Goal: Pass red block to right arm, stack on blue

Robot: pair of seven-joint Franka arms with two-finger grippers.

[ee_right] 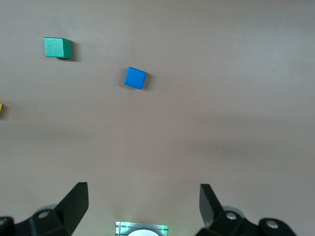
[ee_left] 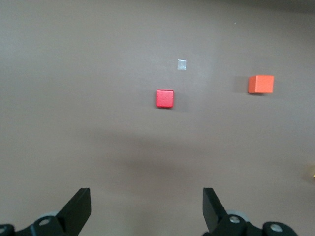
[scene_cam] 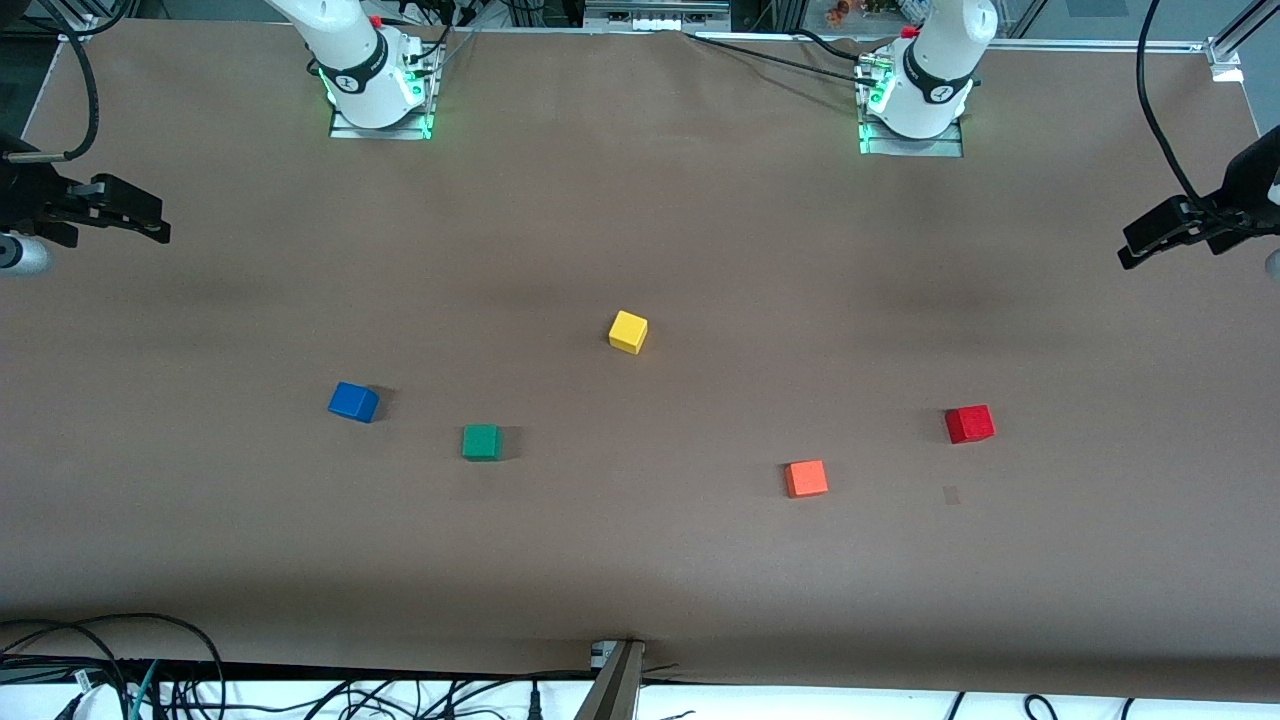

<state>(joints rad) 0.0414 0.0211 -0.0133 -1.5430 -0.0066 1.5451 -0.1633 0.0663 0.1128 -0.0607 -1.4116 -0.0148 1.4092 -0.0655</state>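
Brown paper is covering the whole table (scene_cam: 640, 200), and we are reading it from the right arm's end toward the left arm's end. Our right gripper (ee_right: 142, 204) is hanging high at that first end, its fingers spread wide with nothing between them; in the front view we are seeing only part of it, since the frame edge is cutting off the rest. The blue block (scene_cam: 353, 402) is resting on the table, untouched, with the green block (scene_cam: 481, 442) beside it and a little nearer the front camera. The yellow block (scene_cam: 628, 331) is sitting near the middle, farther from the camera; in the right wrist view only a sliver of it is showing at the picture's edge. The orange block (scene_cam: 806, 478) is lying nearest the camera. The red block (scene_cam: 969, 424) is sitting on the table toward the left arm's end, apart from the orange one, with a small pale patch (ee_left: 181, 64) near it that we are unable to identify. Our left gripper (ee_left: 146, 209) is hovering high over that end, fingers wide apart and empty, also cropped in the front view.
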